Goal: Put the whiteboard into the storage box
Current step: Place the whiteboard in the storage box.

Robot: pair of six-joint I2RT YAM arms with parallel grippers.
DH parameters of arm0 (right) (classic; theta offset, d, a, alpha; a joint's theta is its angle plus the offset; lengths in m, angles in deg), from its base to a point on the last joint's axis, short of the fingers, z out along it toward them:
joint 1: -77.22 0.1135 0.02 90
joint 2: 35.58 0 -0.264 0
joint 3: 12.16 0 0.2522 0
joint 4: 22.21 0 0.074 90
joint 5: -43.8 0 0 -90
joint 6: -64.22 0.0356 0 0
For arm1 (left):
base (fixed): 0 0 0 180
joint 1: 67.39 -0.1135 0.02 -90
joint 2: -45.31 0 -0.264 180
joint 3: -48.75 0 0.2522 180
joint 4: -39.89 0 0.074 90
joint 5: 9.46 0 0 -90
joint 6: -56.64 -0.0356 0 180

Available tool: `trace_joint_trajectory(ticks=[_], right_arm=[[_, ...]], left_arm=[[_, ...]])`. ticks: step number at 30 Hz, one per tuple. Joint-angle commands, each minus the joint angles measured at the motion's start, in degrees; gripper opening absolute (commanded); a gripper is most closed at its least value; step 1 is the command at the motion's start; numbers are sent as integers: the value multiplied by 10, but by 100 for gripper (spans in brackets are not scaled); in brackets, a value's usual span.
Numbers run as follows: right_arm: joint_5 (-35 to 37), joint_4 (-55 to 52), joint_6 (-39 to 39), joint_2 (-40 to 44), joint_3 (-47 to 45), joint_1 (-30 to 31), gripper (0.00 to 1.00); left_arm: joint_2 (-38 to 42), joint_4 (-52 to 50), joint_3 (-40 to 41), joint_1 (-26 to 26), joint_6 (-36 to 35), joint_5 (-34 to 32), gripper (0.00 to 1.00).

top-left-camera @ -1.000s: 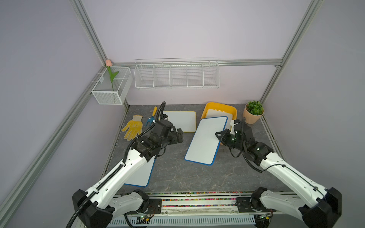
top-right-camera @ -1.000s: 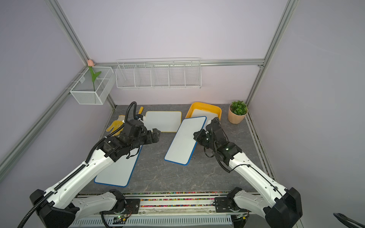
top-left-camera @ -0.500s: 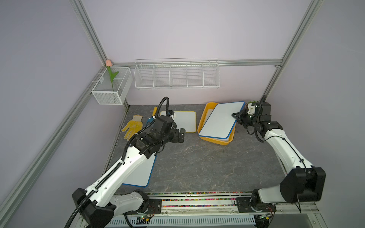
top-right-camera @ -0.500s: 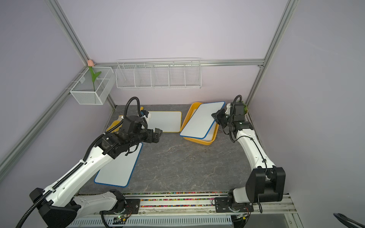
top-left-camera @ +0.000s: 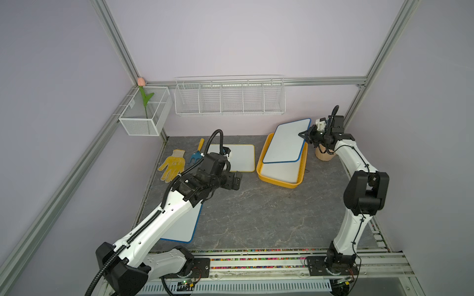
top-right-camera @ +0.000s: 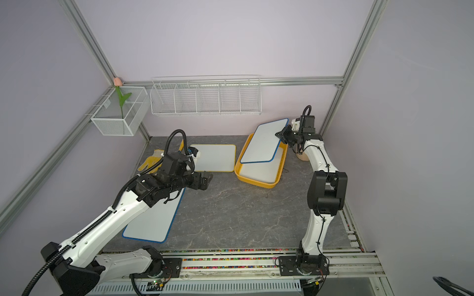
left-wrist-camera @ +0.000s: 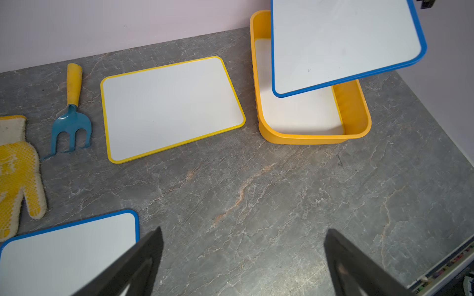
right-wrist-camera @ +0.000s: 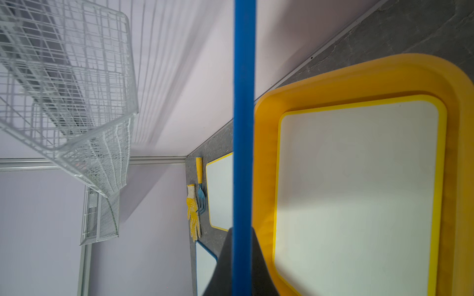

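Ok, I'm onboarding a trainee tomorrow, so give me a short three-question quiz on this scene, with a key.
1. True or false: the storage box is empty.
2. Which end effector grips the tilted blue-framed whiteboard above the box: A left, B right?
3. How many whiteboards lie flat on the table outside the box?
Key: 1 false, a yellow-framed whiteboard lies inside. 2 B, the right end effector. 3 two: a yellow-framed board and a blue-framed board.
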Motion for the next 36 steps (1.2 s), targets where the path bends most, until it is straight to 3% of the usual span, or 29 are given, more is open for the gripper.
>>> trace_joint_trajectory(ticks=[1,15,25,36], right_arm=[[-37,-17,-36,-16,44,-4,8],[-48,-31,-55,-111,95,-5,10],[-54,21,-8,-139,101,-14,10],[-51,100,8,-39,-62,-12,9]], left_arm=[[-6,11,8,3,-20,11,99],[-32,34,13,-19,-11,36,99],[-15,31,9,-46,6,32,99],[-1,40,29,-46,10,34,99]])
